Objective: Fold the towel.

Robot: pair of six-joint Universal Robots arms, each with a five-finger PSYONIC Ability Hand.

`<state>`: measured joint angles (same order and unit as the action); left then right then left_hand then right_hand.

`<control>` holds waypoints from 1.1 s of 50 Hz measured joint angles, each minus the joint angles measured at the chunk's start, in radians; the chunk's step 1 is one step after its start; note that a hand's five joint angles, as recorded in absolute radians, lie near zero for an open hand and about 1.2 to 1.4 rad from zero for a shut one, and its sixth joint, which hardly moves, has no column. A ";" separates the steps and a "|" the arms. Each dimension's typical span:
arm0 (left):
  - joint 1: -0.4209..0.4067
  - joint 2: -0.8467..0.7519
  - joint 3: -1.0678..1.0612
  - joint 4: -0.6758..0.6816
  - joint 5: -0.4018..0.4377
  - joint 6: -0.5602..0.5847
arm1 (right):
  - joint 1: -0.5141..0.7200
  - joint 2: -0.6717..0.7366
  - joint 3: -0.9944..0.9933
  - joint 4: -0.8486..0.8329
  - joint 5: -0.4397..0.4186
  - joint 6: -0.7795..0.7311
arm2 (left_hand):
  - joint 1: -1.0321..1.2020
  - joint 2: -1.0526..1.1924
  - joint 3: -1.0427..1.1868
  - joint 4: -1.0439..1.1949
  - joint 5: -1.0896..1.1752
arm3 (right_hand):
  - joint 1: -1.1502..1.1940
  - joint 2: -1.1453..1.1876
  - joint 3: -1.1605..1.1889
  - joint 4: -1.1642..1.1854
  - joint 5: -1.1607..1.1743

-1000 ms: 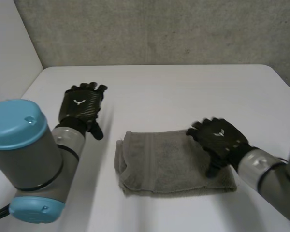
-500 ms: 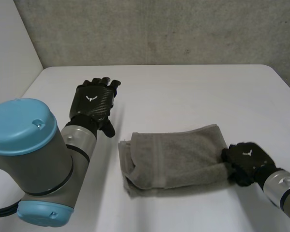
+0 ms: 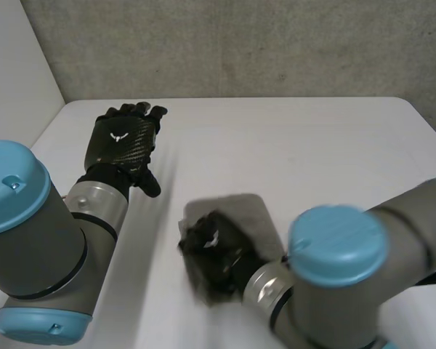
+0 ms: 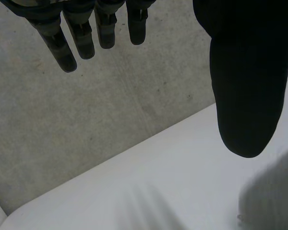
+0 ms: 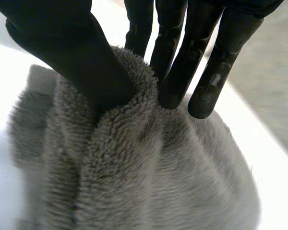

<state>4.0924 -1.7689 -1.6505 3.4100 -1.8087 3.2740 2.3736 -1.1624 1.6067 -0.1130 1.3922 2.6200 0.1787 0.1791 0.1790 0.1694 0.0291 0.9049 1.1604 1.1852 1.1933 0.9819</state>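
The grey towel point(image 3: 245, 212) lies bunched in the middle of the white table point(image 3: 327, 145), doubled over on itself. My right hand point(image 3: 215, 250) sits at the towel's left end, its arm reaching across the front of the table. In the right wrist view the right hand point(image 5: 86, 57) pinches a thick fold of the towel point(image 5: 134, 182) between its thumb and fingers. My left hand point(image 3: 123, 142) hovers over the table's far left, fingers straight, apart from the towel. The left wrist view shows the left hand point(image 4: 245, 86) open with nothing in it.
A grey wall point(image 3: 240, 43) stands behind the table's far edge. Bare table lies to the right of the towel and behind it. My right arm's large joint point(image 3: 338, 251) covers the towel's near right part.
My right hand shut on the towel's right end and carried it leftward over the rest of the towel. The left hand drifted a little back to the far left.
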 measured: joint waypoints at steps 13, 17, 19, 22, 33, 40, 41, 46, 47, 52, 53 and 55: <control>-0.006 -0.003 0.014 0.005 0.001 -0.020 | -0.041 -0.059 0.025 0.031 -0.004 0.096 | 0.000 -0.003 -0.002 0.000 0.000 | -0.683 -0.925 -0.970 -0.957 -0.908; -0.030 -0.020 0.044 0.000 0.005 -0.082 | -0.170 -0.177 0.061 0.019 -0.021 0.242 | 0.000 -0.004 -0.003 0.000 0.000 | -0.683 -0.925 -0.970 -0.957 -0.910; -0.043 -0.035 0.058 -0.008 0.007 -0.121 | -0.213 -0.203 0.070 0.019 -0.033 0.295 | 0.000 -0.004 -0.003 0.000 0.000 | -0.683 -0.925 -0.970 -0.957 -0.910; -0.064 -0.065 0.077 -0.031 0.009 -0.178 | -0.276 -0.228 0.080 0.021 -0.063 0.375 | 0.000 -0.004 -0.003 0.000 0.000 | -0.683 -0.925 -0.970 -0.957 -0.910; -0.134 -0.253 0.109 -0.278 -0.010 -0.318 | -0.375 -0.102 0.105 0.027 -0.222 0.485 | 0.000 -0.002 -0.002 0.000 0.000 | -0.683 -0.925 -0.970 -0.957 -0.910; -0.146 -0.349 0.089 -0.344 -0.095 -0.315 | -0.365 0.050 0.092 0.026 -0.232 0.390 | 0.000 -0.004 -0.003 0.000 -0.002 | -0.683 -0.925 -0.970 -0.957 -0.910; -0.146 -0.356 0.089 -0.343 -0.105 -0.313 | -0.365 0.060 0.091 0.026 -0.230 0.372 | 0.000 -0.004 -0.003 0.000 -0.002 | -0.683 -0.925 -0.970 -0.957 -0.911; -0.143 -0.367 0.091 -0.335 -0.135 -0.306 | -0.368 0.083 0.084 0.026 -0.214 0.275 | -0.004 -0.004 -0.003 0.000 -0.002 | -0.701 -0.925 -0.970 -0.957 -0.914; -0.142 -0.366 0.093 -0.334 -0.137 -0.305 | -0.370 0.082 0.082 0.026 -0.211 0.264 | -0.004 -0.004 -0.004 0.000 -0.002 | -0.701 -0.925 -0.970 -0.957 -0.914; -0.139 -0.339 0.111 -0.329 -0.141 -0.303 | -0.382 0.028 0.069 0.028 -0.197 0.241 | -0.004 -0.005 -0.004 0.000 -0.002 | -0.701 -0.925 -0.970 -0.957 -0.915; -0.139 -0.325 0.118 -0.329 -0.141 -0.301 | -0.384 0.010 0.064 0.029 -0.194 0.245 | -0.004 -0.005 -0.004 0.000 -0.002 | -0.701 -0.925 -0.970 -0.957 -0.916; -0.139 -0.312 0.125 -0.329 -0.140 -0.300 | -0.385 -0.008 0.058 0.031 -0.190 0.250 | -0.004 -0.005 -0.004 0.000 -0.002 | -0.701 -0.925 -0.970 -0.957 -0.916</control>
<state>3.9532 -2.0807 -1.5253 3.0811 -1.9489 2.9740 1.9882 -1.1705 1.6650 -0.0824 1.2023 2.8704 0.1748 0.1740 0.1753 0.1694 0.0268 0.2034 0.2356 0.2155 0.2367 0.0656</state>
